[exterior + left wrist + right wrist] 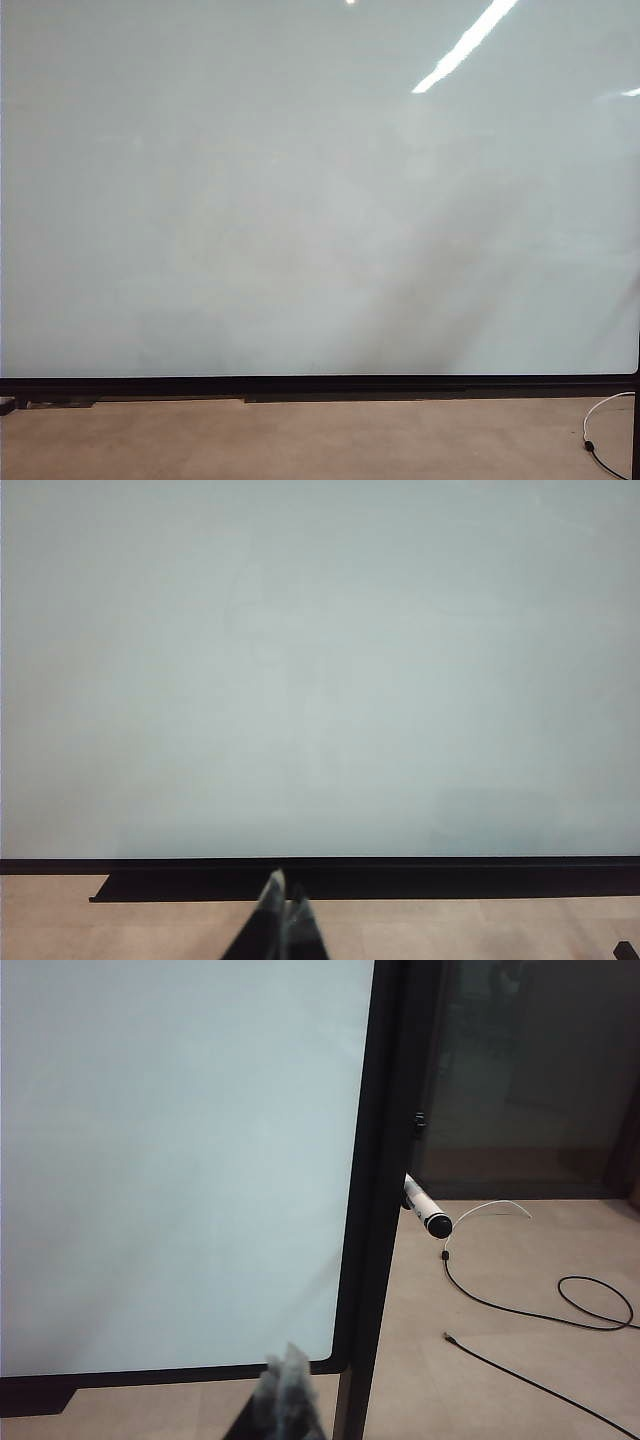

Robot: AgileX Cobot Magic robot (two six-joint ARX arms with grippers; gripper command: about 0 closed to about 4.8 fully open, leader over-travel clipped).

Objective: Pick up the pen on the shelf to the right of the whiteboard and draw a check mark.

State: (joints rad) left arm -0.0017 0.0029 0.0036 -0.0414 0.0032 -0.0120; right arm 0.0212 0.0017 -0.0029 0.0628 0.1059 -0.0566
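Pen (pixel 427 1210): it sticks out from behind the black frame at the right edge of the whiteboard, white barrel and black end visible; nothing touches it.
Whiteboard (pixel 300 200): it stands upright and fills nearly all the exterior view; its surface is blank, with a bright streak of light reflected near the top right.
Left hand (pixel 284 905): low in front of the board's bottom edge, fingertips pressed together, holding nothing.
Right hand (pixel 288 1375): near the board's lower right corner, well apart from the pen, fingers closed and empty.
Cable (pixel 540 1310): thin and black, curling on the floor right of the board.
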